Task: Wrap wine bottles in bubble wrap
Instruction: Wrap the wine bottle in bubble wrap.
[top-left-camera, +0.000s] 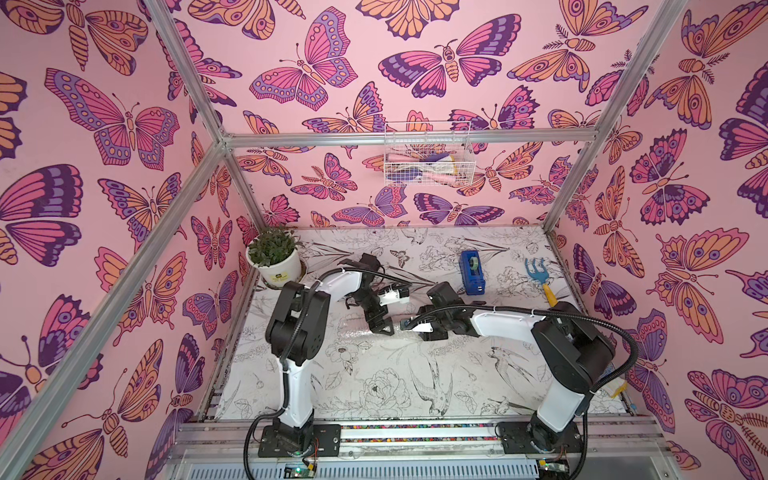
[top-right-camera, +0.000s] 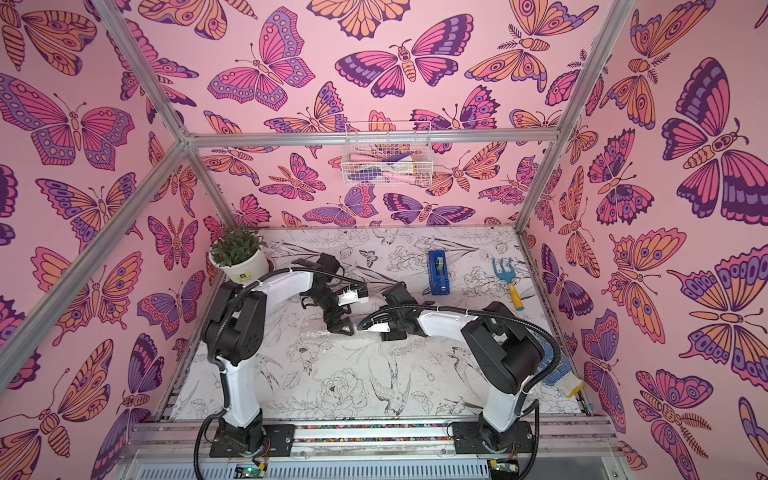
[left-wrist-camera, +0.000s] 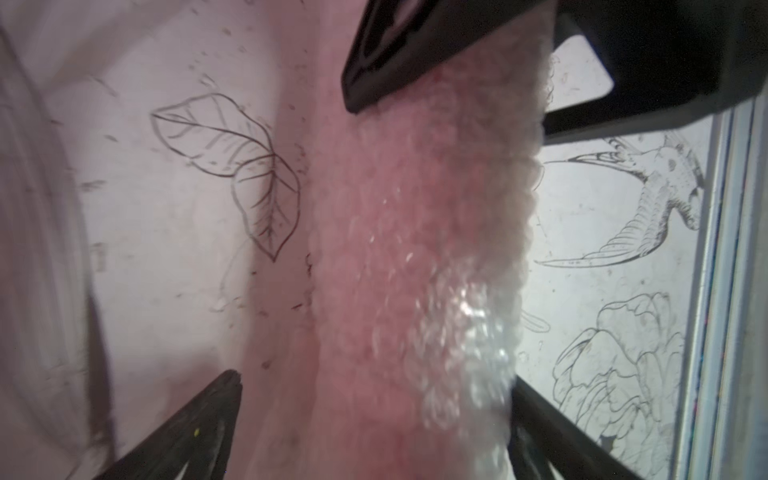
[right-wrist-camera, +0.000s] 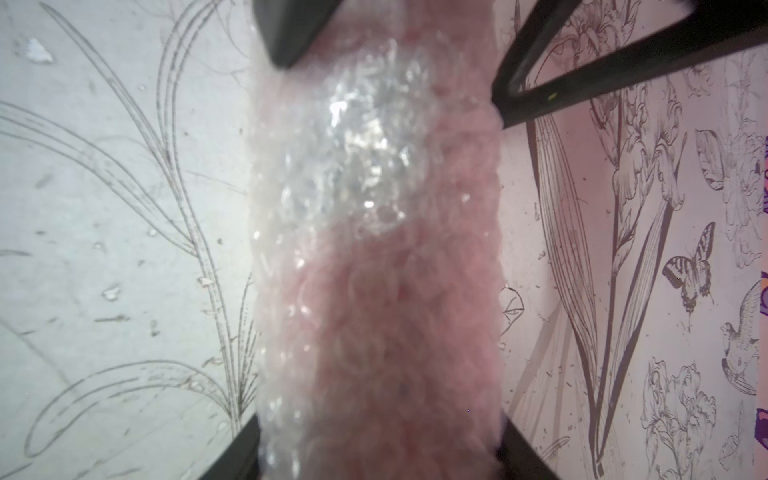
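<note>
Obs.: bubble wrap is rolled into a thick tube lying flat on the table. Surface is cloudy and pebbled, with bright glints on the upper side. A pink tint shows through the layers. The wine bottle itself cannot be made out through them: no outline, cap or label visible.

Position: in a top view the bubble wrap lies mid-table, running crosswise between the two arms, and each gripper straddles one stretch of it.

Left gripper: jaws wide. One finger is against the tube's side; the other finger stands clear, with bare table between it and the wrap.

Right gripper: jaws drawn in on the tube, both fingers touching its sides. The two grippers are close together, nearly tip to tip.

Edges/clearance:
- Near half of the table is bare printed surface up to the front rail.
- Tape dispenser and blue hand rake sit behind the right arm, apart from the tube.
- Potted plant is in the far left corner.
- Glove lies at the right edge, beside the right arm.
</note>
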